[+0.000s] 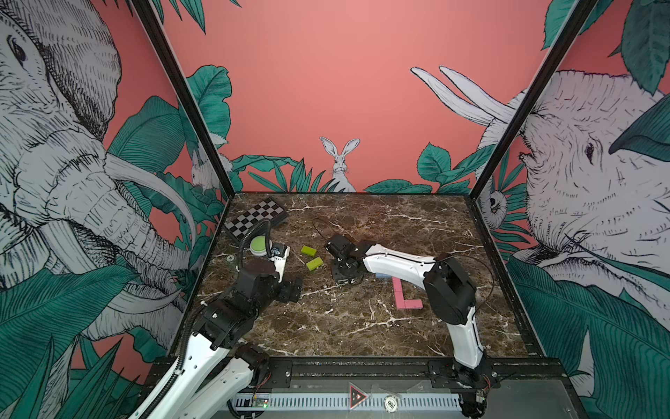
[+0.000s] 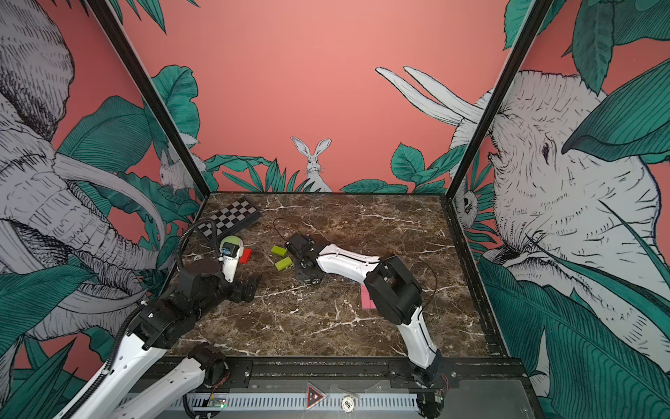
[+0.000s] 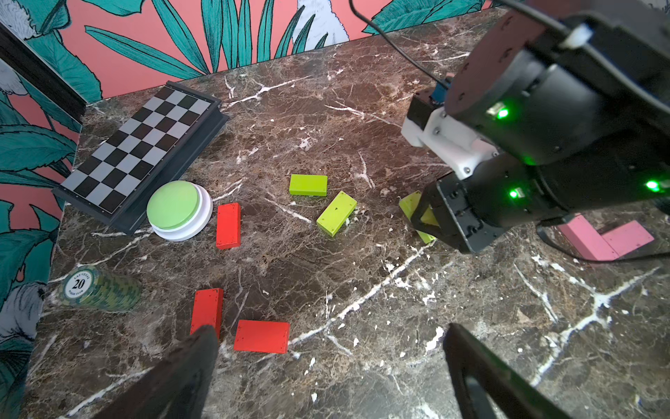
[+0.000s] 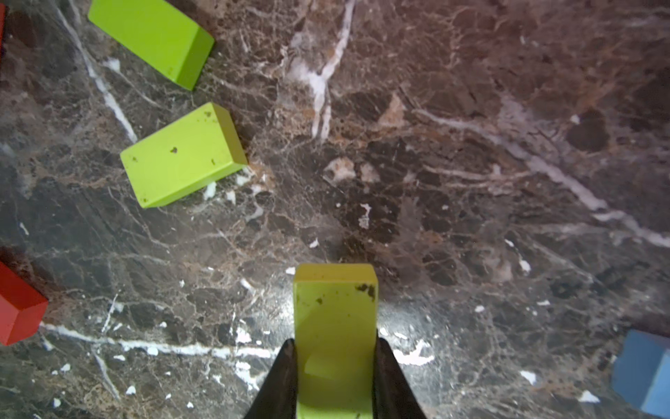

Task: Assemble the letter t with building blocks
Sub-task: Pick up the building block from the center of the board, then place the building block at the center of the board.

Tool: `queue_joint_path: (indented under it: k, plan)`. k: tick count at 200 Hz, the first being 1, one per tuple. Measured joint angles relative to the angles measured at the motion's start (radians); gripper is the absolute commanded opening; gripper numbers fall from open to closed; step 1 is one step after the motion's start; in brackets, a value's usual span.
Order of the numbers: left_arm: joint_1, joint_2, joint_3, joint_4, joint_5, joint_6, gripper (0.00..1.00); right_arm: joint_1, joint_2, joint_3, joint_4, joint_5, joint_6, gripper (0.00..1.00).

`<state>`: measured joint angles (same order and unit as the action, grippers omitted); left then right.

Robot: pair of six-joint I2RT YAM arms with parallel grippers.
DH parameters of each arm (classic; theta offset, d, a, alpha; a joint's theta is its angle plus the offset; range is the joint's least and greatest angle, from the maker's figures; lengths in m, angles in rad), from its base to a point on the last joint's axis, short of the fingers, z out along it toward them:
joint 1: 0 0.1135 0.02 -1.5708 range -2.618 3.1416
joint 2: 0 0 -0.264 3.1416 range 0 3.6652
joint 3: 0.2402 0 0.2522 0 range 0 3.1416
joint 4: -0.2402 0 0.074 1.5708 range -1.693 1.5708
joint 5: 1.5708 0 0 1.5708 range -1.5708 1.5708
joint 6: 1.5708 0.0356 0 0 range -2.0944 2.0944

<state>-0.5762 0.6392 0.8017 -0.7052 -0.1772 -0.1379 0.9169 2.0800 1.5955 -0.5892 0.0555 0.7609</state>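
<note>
Right gripper (image 4: 335,348) clamped on a green block (image 4: 335,301), left gripper (image 3: 330,332) open: grasp step, with a short carry left to the other green blocks likely next.

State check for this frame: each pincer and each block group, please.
right pincer, shut on a lime block.
left pincer, open, empty.
loose lime blocks, two, lying flat, apart.
red blocks, three, loose, none gripped.
pink blocks, three, touching in an L.
blue block, loose, not gripped.
</note>
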Motion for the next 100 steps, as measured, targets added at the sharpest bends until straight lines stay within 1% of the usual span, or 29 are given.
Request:
queue_joint_path:
  k: [100]
  plan:
    - [0.000, 0.000, 0.000, 0.000, 0.002, 0.000, 0.99, -0.014, 0.094, 0.116, -0.007, 0.000, 0.019, 0.22]
